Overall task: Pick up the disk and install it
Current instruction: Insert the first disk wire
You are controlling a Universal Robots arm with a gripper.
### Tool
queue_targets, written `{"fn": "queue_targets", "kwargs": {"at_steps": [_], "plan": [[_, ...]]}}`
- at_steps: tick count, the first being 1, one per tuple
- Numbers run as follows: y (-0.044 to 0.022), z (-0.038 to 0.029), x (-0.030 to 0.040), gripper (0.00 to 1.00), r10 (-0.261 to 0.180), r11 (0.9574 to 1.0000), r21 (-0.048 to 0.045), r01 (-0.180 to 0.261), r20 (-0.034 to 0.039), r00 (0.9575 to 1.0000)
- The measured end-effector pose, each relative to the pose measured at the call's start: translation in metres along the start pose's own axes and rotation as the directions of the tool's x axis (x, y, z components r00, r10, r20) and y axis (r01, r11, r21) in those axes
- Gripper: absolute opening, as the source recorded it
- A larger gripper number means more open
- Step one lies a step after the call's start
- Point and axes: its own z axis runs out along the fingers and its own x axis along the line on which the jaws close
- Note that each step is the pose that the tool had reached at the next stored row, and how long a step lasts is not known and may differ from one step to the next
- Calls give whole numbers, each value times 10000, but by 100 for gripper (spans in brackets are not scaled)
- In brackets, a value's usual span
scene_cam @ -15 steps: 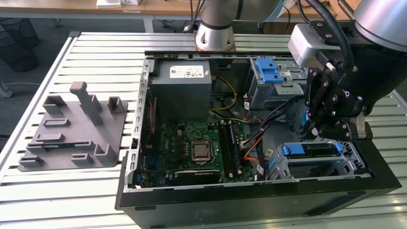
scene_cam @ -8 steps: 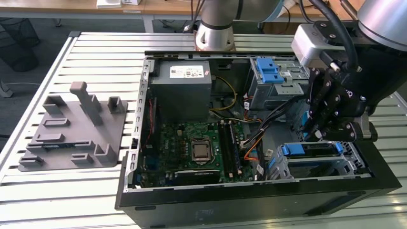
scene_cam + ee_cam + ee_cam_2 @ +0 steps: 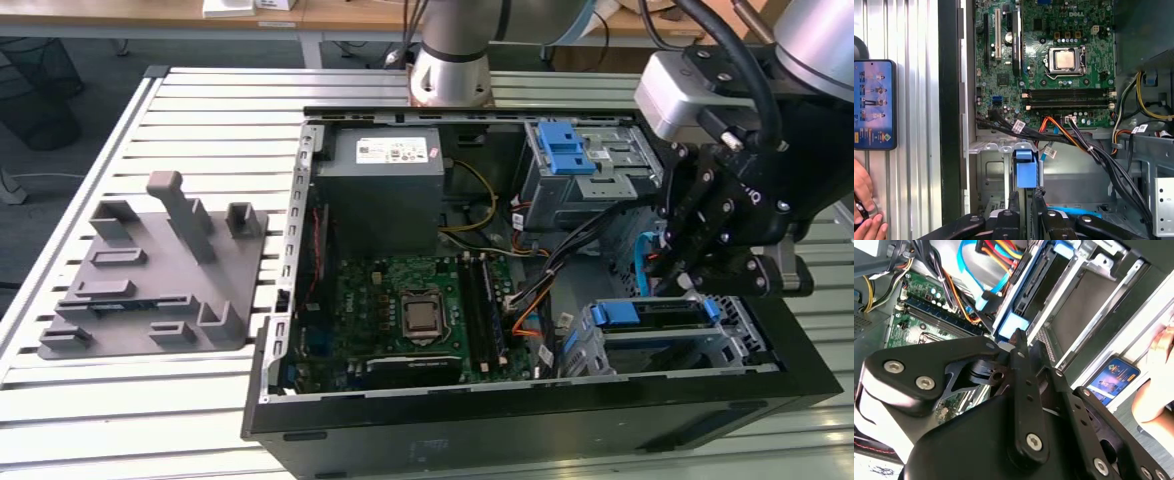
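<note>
The disk [image 3: 663, 313] stands on edge in the drive cage [image 3: 747, 345] at the open computer case's corner, low on the exterior view's right. Its blue plastic end [image 3: 1026, 172] faces the motherboard. My gripper [image 3: 690, 290] hangs right over the cage. In both wrist views the two black fingers stand close together, slightly open, with nothing seen between them. Their tips [image 3: 1026, 196] sit just at the disk's blue end [image 3: 1013, 322]. I cannot tell if they touch it. The rest of the disk runs away under the cage rails.
Black, orange and blue cables [image 3: 1079, 145] cross beside the cage. A second bay with a blue latch [image 3: 561, 150] sits farther back, a grey power supply [image 3: 387, 190] behind the motherboard [image 3: 414, 310]. A grey fixture [image 3: 154, 270] lies on the slatted table. A phone [image 3: 874, 105] and a person's hand [image 3: 864, 212] are beside the case.
</note>
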Motion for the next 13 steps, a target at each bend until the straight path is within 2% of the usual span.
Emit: {"fn": "queue_targets", "kwargs": {"at_steps": [7, 13], "plan": [[-110, 7, -8, 25, 0, 10000, 0, 0, 0, 10000], [-121, 8, -10, 25, 0, 10000, 0, 0, 1, 10000]]}}
